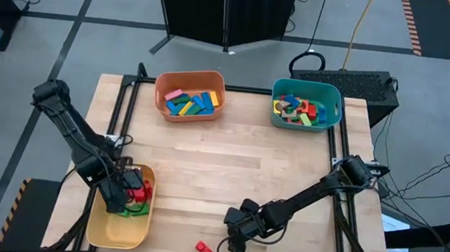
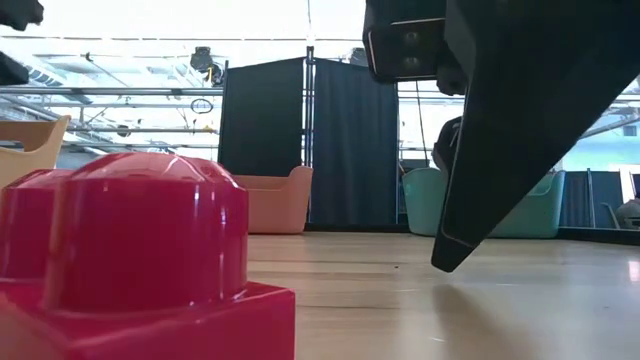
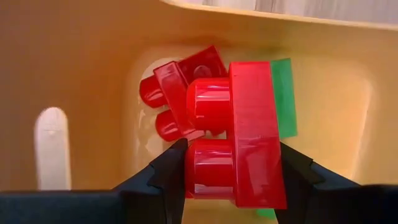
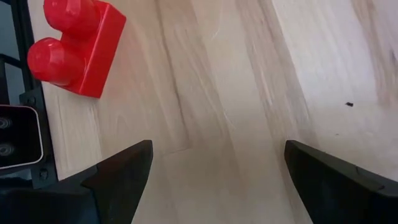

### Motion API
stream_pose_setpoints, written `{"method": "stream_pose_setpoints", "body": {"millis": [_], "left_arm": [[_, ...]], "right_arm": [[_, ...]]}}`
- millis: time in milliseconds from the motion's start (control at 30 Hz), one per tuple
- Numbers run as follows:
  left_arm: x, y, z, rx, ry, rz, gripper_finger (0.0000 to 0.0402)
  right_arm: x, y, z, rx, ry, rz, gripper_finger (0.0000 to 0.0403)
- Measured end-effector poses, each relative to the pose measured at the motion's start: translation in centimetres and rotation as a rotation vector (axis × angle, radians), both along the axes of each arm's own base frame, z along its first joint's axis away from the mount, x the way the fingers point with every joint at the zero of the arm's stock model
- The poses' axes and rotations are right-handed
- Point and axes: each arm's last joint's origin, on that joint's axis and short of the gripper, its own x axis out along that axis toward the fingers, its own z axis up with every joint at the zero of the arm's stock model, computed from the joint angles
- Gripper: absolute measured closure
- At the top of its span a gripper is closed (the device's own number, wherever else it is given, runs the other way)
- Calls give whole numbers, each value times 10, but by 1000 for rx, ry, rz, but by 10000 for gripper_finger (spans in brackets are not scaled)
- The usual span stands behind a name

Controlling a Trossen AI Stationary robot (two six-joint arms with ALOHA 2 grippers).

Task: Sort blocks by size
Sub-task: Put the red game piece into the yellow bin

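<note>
Red brick (image 2: 130, 260) sits on the table (image 1: 230, 160) at its near edge; right gripper (image 1: 231, 236) just beside it, fingers spread, empty. Left gripper (image 3: 233, 171) pinches a second brick (image 3: 239, 140) over the yellow bin (image 1: 119, 232).

Wooden tabletop (image 1: 229, 168) bearing three plastic bins. Orange bin (image 1: 189, 95) and teal bin (image 1: 306, 104) along far edge. Yellow bin (image 1: 121, 215) at near left corner.

The left pincer (image 3: 233, 171) grips a red studded brick (image 3: 239, 140) between its two dark fingers (image 3: 171, 168), inside a yellow bin (image 3: 81, 56). Just behind the held brick, another red studded brick (image 3: 177, 87) and a green block (image 3: 285, 96) lie on the bin's floor.
</note>
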Motion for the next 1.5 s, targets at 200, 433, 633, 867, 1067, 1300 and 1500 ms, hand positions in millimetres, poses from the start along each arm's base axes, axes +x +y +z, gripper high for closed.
{"method": "stream_pose_setpoints", "body": {"millis": [200, 433, 633, 867, 1067, 1300, 1500], "left_arm": [[2, -4, -6, -21, -59, 19, 232], [2, -3, -12, -30, -58, 136, 154], [1, -3, -12, -74, -10, 279, 92], [-1, -3, -13, -129, 70, 456, 87], [2, -3, -12, -97, -13, 437, 87], [2, 3, -12, 44, -119, 301, 87], [4, 5, -11, 134, -215, 238, 87]], "right_arm": [[4, -6, 0, -1, 1, -18, 46], [10, -23, -1, -22, 25, -51, 46], [10, -34, -2, -59, 69, -4, 46], [13, -39, 1, -156, 20, 63, 46], [25, -58, 4, -316, -64, 99, 46], [36, -77, 7, -442, -123, 107, 46], [38, -86, 7, -441, -122, 3, 46]]}}
